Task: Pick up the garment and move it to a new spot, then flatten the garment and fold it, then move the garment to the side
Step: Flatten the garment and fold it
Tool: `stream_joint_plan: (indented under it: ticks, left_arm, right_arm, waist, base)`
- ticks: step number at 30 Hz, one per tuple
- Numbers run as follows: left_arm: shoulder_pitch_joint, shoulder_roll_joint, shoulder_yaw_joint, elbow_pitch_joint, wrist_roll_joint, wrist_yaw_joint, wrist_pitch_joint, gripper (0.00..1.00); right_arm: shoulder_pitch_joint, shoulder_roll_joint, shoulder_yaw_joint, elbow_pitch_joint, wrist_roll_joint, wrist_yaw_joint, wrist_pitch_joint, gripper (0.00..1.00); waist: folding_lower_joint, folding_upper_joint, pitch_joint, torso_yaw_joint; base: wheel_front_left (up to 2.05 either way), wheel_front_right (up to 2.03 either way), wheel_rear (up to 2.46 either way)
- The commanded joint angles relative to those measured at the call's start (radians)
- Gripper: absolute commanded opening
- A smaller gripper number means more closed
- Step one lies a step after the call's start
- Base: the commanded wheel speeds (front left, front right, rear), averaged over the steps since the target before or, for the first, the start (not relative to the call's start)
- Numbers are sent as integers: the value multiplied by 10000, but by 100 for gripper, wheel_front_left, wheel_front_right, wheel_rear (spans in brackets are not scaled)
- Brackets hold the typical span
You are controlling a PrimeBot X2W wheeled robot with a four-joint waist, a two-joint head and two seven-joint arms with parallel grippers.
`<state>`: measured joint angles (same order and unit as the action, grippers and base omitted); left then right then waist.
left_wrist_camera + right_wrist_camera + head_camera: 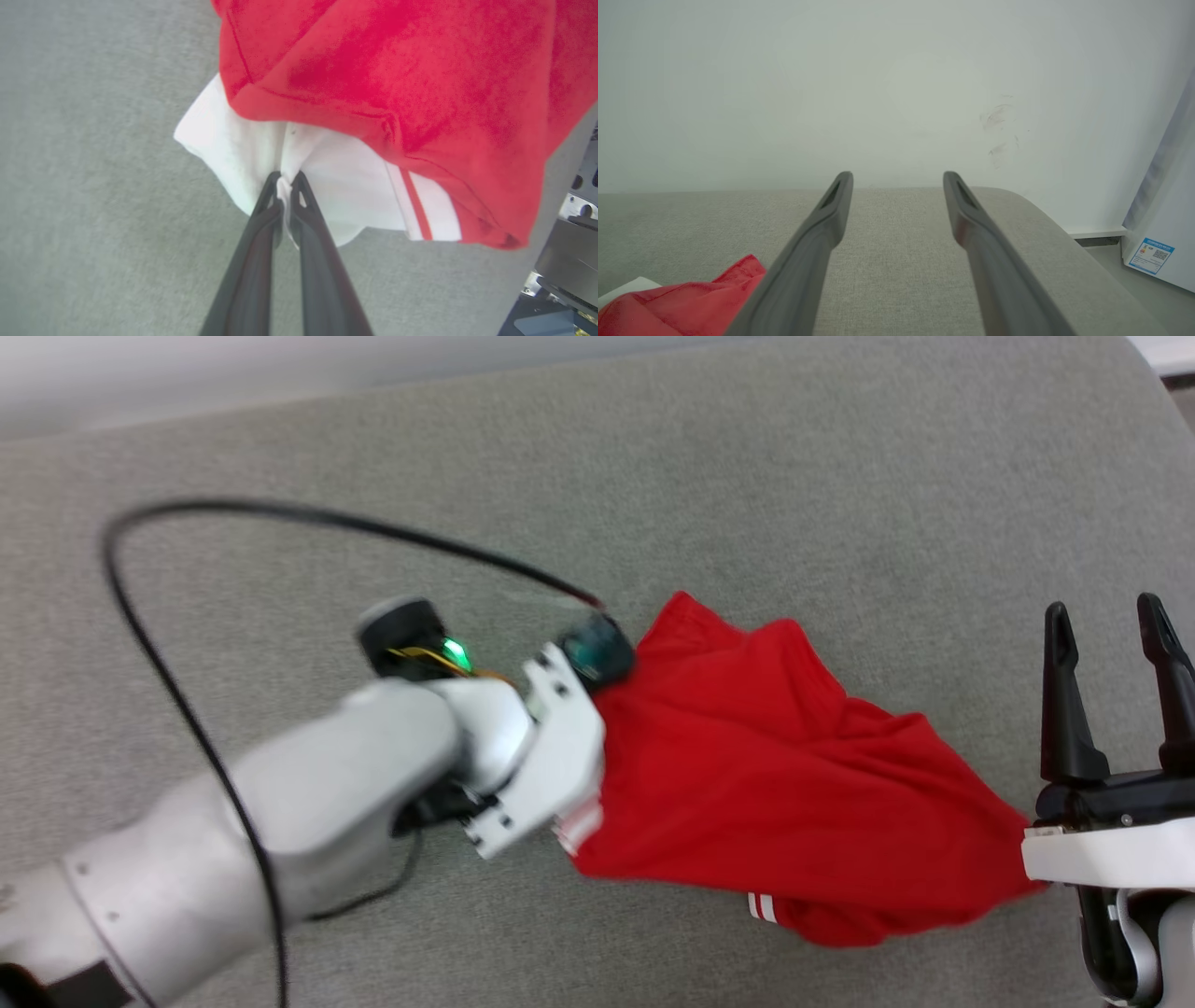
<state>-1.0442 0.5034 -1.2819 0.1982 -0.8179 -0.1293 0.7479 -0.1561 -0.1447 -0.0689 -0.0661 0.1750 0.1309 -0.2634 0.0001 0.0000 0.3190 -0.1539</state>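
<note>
Pinching sleeve of garment [397,70] btwn left fingers [252,247], right fingers [1064,709] spread nearby.

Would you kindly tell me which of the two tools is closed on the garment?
The left tool: it is shut, pinching the white sleeve of the red garment, whereas the right tool stands open and holds nothing.

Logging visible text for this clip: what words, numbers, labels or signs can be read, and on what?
None can be read.
The sticker on the white appliance: blue print and a QR code, too small to read.
On the garment no lettering shows, only red cloth, a white sleeve and striped trim.
</note>
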Motion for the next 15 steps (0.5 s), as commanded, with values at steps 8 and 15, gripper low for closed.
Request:
stream_joint_plan:
  ticks: [8, 15]
  left_arm:
    - [-372, 1897, 190, 1246, -775, 4, -1308, 0]
    - [579, 3157, 473, 2360, -1343, 477, -1707, 0]
  right_arm:
    - [525, -30, -238, -70, -101, -5, -19, 100]
    - [678, -86, -364, -115, -56, -5, -19, 100]
  waist:
    - [-1, 0, -810, 649]
    - [-1, 0, -798, 849]
  base:
    - [0, 0, 0]
    - [0, 0, 0]
